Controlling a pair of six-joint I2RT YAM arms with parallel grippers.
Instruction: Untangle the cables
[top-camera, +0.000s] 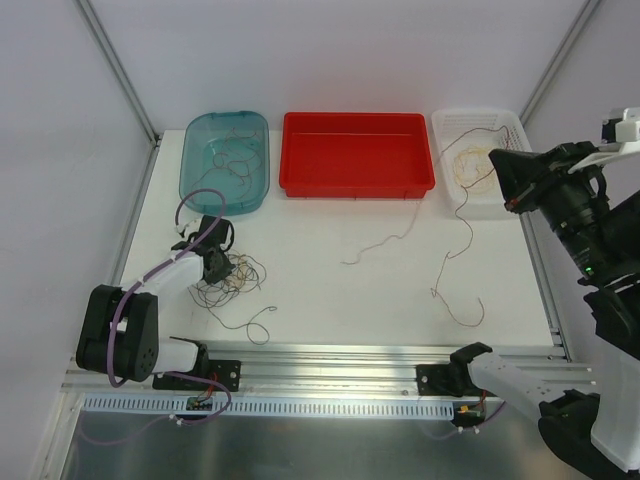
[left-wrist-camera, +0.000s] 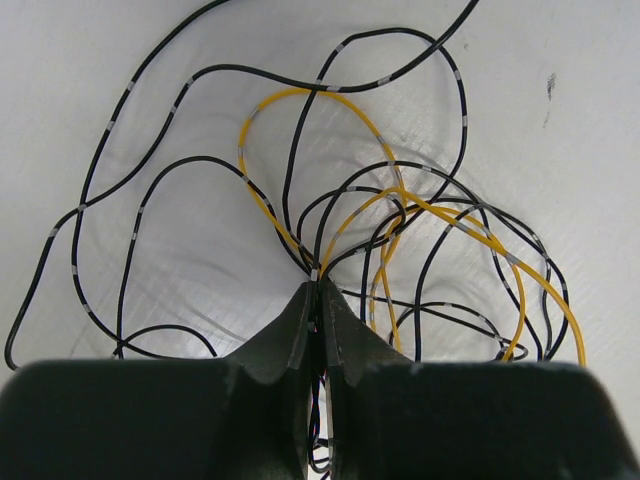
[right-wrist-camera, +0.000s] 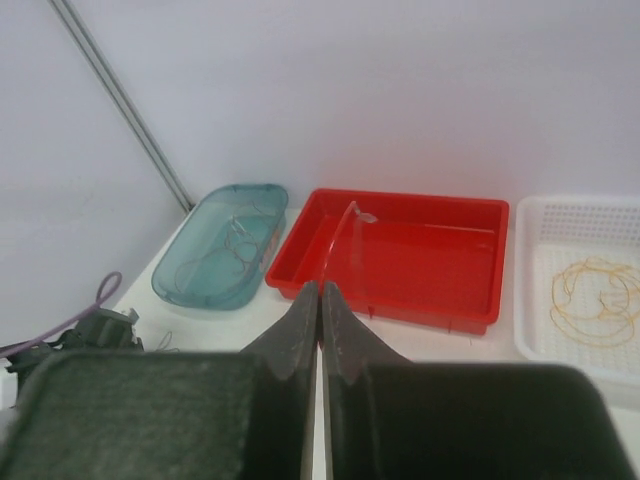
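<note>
The right pincer (right-wrist-camera: 319, 292) is high above the table. Its two fingers are pressed tight together and a thin red wire is between them.

The left pincer (left-wrist-camera: 317, 290) is a bit further in, on the left side. It is down on a messy pile of cables (top-camera: 228, 282). Its fingers are squeezed together, and black and yellow strands run right into the tips, so it is pinching the cables. The rest of the pile lies in loops on the table around it.

In the middle of the table lies one thin loose wire (top-camera: 385, 243). To its right a long red wire (top-camera: 436, 288) curls down from the white basket (top-camera: 475, 113).

At the far edge are three boxes in a row. The blue-green tub (top-camera: 195, 150) on the left has a few dark strands in it. The red tray (top-camera: 357, 186) is in the middle. The white basket on the right holds some yellow loops.
</note>
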